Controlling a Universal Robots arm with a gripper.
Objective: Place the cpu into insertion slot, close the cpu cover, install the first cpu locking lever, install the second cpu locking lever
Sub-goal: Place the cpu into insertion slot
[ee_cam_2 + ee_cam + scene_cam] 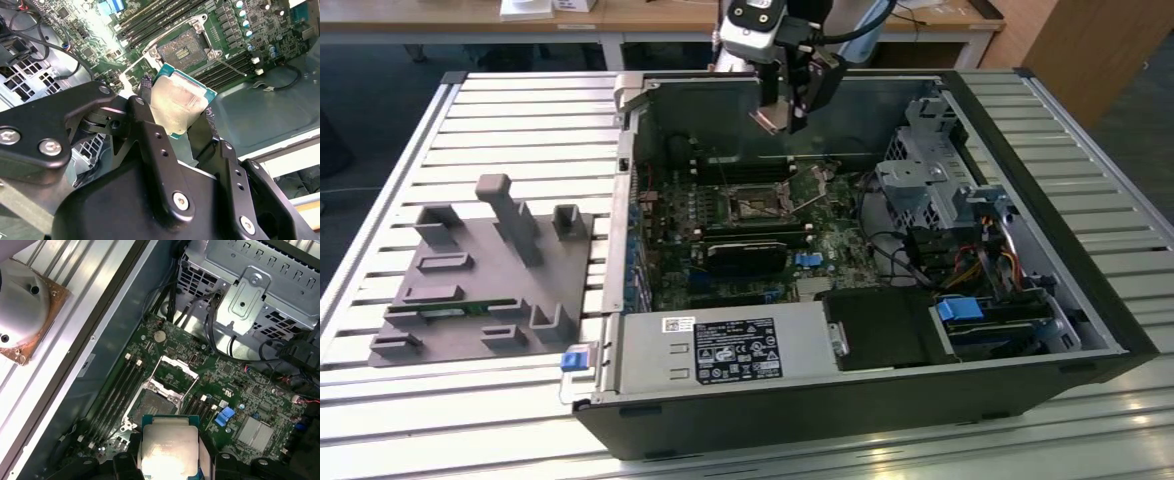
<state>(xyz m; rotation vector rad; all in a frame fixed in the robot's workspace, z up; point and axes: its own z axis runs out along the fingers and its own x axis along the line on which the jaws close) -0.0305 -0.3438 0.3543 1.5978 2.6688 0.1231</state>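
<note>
My gripper [782,120] hangs above the open computer case, shut on the cpu [181,102], a pale silvery square chip with a teal edge pinched between the two black fingers [150,125]. The cpu [167,452] is well above the motherboard and tilted. Below it lies the insertion slot [151,407], a square black socket with nothing in it; it also shows in the second wrist view [186,47] and the exterior view [754,208]. The cpu cover [181,368] is flipped open beside the slot. A thin metal locking lever [231,65] stands loose next to the socket.
Long black memory slots [117,390] run beside the socket. A metal drive cage [927,180] with cables stands at the exterior view's right, and the power supply [720,350] sits at the front. A grey parts fixture [480,280] rests on the slatted table [520,130].
</note>
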